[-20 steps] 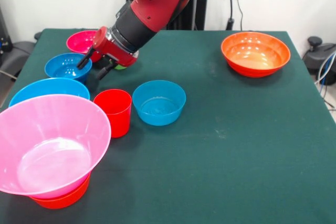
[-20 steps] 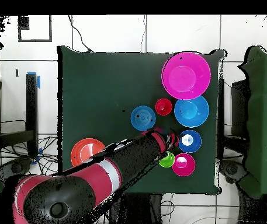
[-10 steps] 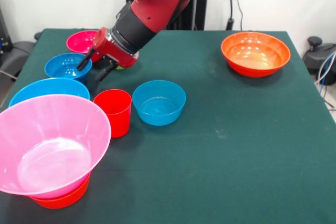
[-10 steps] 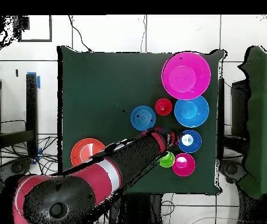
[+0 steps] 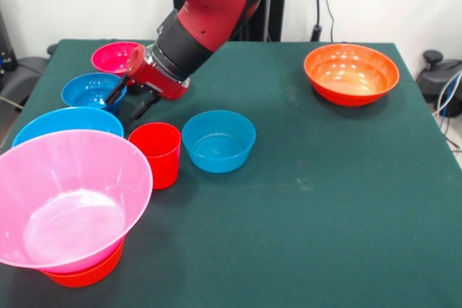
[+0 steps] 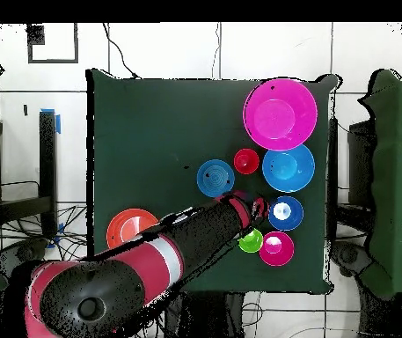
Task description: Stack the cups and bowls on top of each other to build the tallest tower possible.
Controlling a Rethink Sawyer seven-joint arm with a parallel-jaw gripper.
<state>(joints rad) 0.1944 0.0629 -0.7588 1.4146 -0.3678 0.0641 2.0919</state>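
The red-and-black arm's gripper (image 5: 128,102) is hanging with its two dark fingers (image 5: 115,90) spread apart and grasping nothing, low over the green worktop (image 5: 317,171). The tips are pointing down astride the rim of a small blue bowl (image 5: 92,91), one over the bowl and one outside it. A small magenta bowl (image 5: 115,56) is sitting just behind the small blue bowl. In the overhead view the light green cup (image 6: 251,239) is showing beside the arm's wrist, next to the magenta bowl; in the front view the arm is hiding it. A medium blue bowl (image 5: 218,140) is standing alone just beside the red cup. A large light blue bowl (image 5: 66,121) is resting behind the huge hot-pink bowl (image 5: 68,200), which is sitting tilted on an orange bowl (image 5: 83,275) at the worktop's near corner, forming the only stack. A second orange bowl (image 5: 351,73) is standing well apart at the far opposite corner.
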